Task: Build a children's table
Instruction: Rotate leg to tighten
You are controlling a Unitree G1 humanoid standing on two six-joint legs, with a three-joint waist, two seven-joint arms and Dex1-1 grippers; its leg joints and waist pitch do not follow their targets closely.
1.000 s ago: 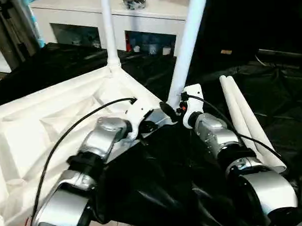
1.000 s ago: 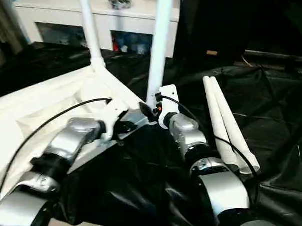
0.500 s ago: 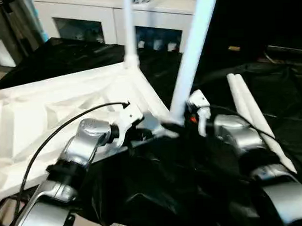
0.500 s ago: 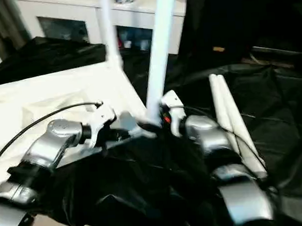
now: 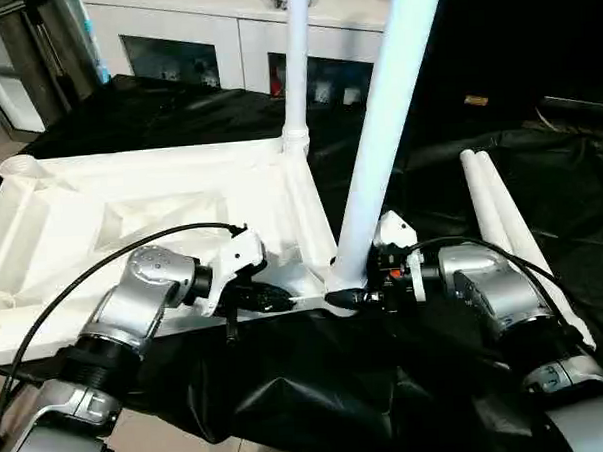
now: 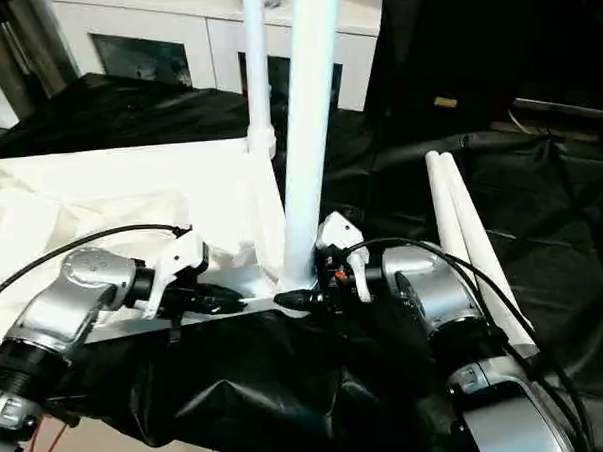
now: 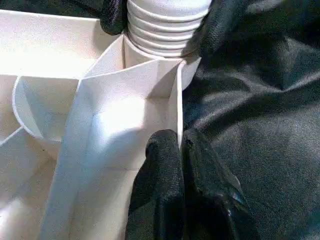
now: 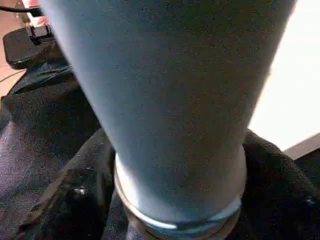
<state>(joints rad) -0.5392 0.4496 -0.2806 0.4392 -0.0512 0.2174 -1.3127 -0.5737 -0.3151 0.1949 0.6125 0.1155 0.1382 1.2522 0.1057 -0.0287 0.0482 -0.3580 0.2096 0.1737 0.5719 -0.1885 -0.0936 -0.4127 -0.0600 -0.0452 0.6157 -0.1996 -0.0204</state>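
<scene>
The white table top [image 5: 131, 213] lies underside up on black cloth, ribs showing. One leg [image 5: 295, 66] stands upright in its far corner socket. A second leg [image 5: 383, 142] stands in the near corner socket, its ridged end [image 7: 167, 25] seated there. My right gripper [image 5: 347, 298] is shut on this leg's base, one black finger on each side of the leg [image 8: 175, 125]. My left gripper [image 7: 179, 145] is shut on the top's raised rim [image 7: 176, 105], just short of that corner. Two loose legs [image 5: 501, 217] lie side by side on the right.
An empty round socket [image 5: 17, 168] shows at the top's far left corner. A white cabinet with glass doors [image 5: 223, 39] stands behind. Black cloth [image 5: 289, 387] hangs over the near edge, with bare floor [image 5: 161, 447] below it at the left. A metal stand [image 5: 19, 58] is at the back left.
The view has shifted. The table top has swung round, so its near corner with the leg now sits closer to me. My right gripper has moved along with the leg's base.
</scene>
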